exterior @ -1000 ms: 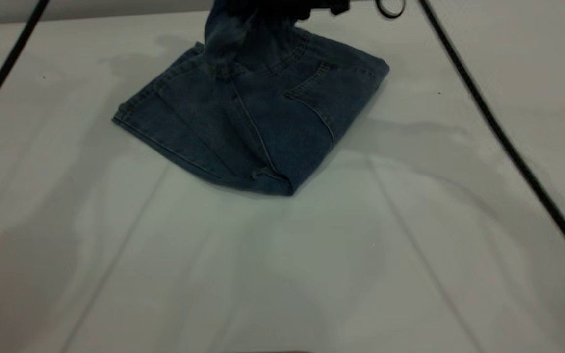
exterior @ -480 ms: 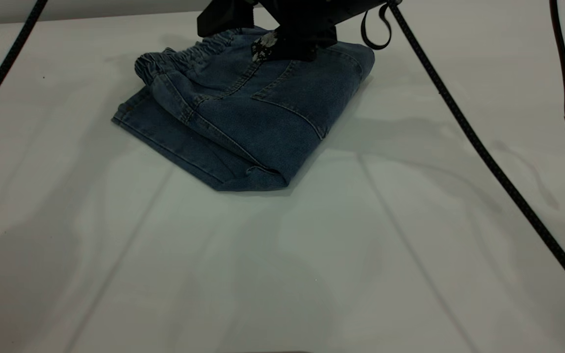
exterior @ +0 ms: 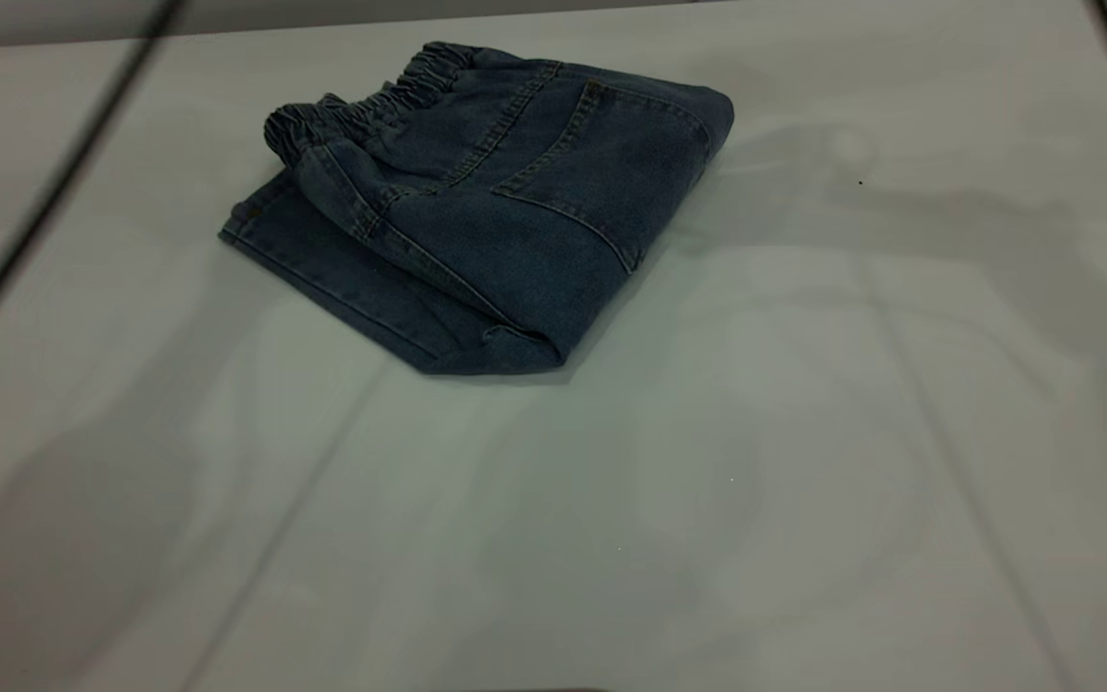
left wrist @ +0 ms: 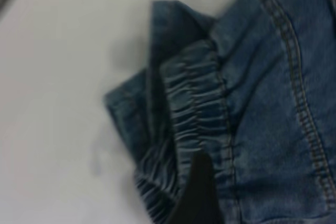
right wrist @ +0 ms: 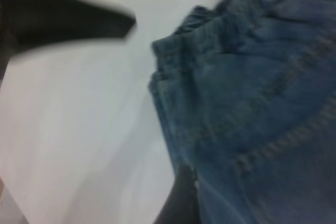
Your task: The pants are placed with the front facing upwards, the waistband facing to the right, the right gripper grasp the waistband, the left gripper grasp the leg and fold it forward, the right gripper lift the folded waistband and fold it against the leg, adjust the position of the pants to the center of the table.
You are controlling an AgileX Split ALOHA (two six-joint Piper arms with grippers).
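Pants (exterior: pixel 505 211) are lying folded on the table (exterior: pixel 707 481) toward its far side, waistband (exterior: pixel 361 106) bunched on top at the far left, and I am seeing neither gripper clearly enough to tell clenched from released.

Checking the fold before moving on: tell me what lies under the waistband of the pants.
Under the waistband lies a folded leg layer of the pants, its stitched hem sticking out onto the table. Anything deeper inside the fold is covered by denim.
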